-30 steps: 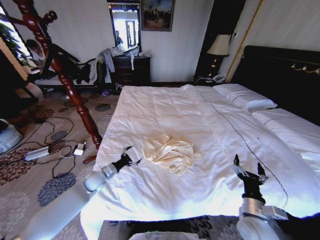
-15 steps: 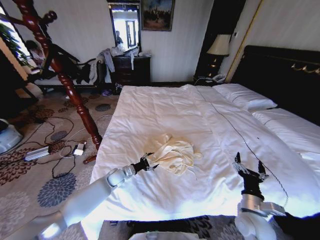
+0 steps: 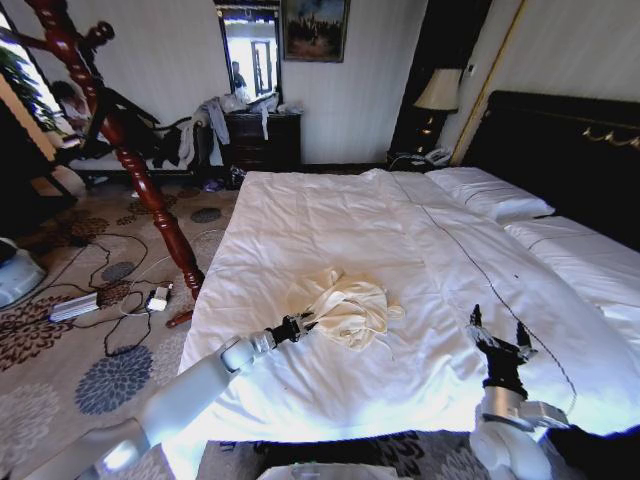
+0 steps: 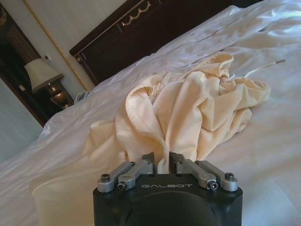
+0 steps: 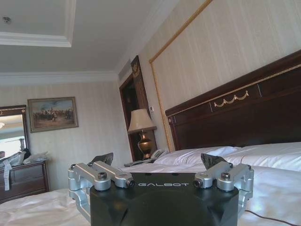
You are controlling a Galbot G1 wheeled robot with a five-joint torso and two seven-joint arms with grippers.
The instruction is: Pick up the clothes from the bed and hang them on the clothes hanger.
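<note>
The clothes [image 3: 345, 305], a crumpled cream garment, lie on the front half of the bed [image 3: 330, 210]. My left gripper [image 3: 300, 325] reaches in from the bed's left side to the garment's near edge. In the left wrist view its fingers [image 4: 148, 161] are pinched together on a fold of the clothes [image 4: 188, 108]. My right gripper [image 3: 497, 335] stands open near the bed's front right edge, fingertips pointing up, with nothing between them; it also shows as my right gripper [image 5: 160, 162] in the right wrist view. The clothes hanger is the wooden coat stand left of the bed.
A red-brown wooden coat stand [image 3: 130, 160] rises on the floor left of the bed, with cables and a power strip [image 3: 75, 305] around its foot. Pillows [image 3: 490, 192] and the dark headboard [image 3: 570, 150] are at the right. A dresser [image 3: 262, 138] stands against the far wall.
My left gripper has travelled right across the sheet to the garment's edge and closed on its fold. The right gripper has barely shifted.
</note>
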